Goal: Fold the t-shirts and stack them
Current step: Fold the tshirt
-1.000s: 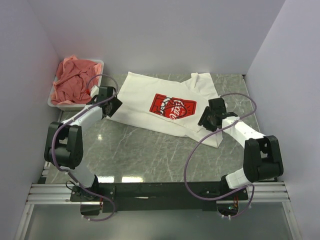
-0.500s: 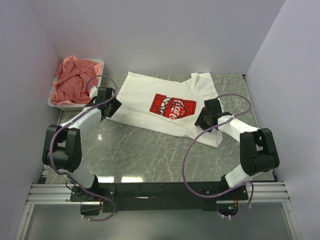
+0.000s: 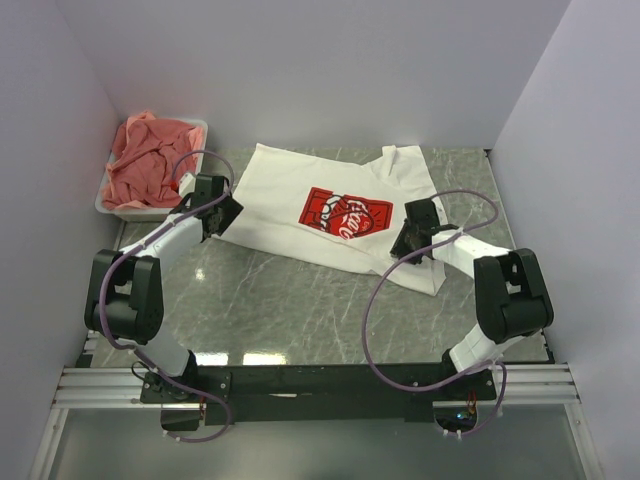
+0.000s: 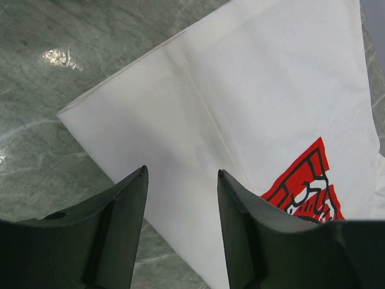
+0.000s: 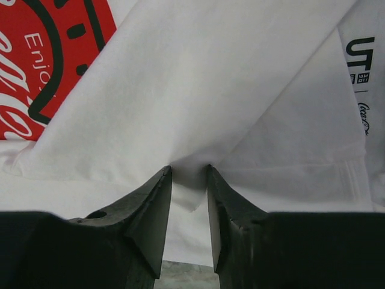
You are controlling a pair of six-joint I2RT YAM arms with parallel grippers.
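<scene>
right gripper (image 5: 189,171), jaws nearly together, pinches a fold of the white t-shirt (image 3: 285,205) at its sleeve end. left gripper (image 4: 182,174), jaws apart, hovers over the hem corner. the shirt lies flat on the table (image 3: 300,300), lengthwise between both arms.

1. Bright, even light is falling from overhead onto the desk (image 3: 300,300), washing the white t-shirt (image 3: 280,190) almost flat in the top view.
2. Nearer the camera than the white t-shirt, pale glare patches are shining on the polished desk. In the left wrist view, another hot spot is gleaming up and left of its corner.
3. Only faint, soft shadows are lying under the arms beside the white t-shirt.
4. The left gripper (image 4: 182,173) and right gripper (image 5: 188,170) are showing as dark, slightly soft foreground shapes against the white t-shirt.
5. Its print (image 5: 36,60) is reading fairly sharp.
</scene>
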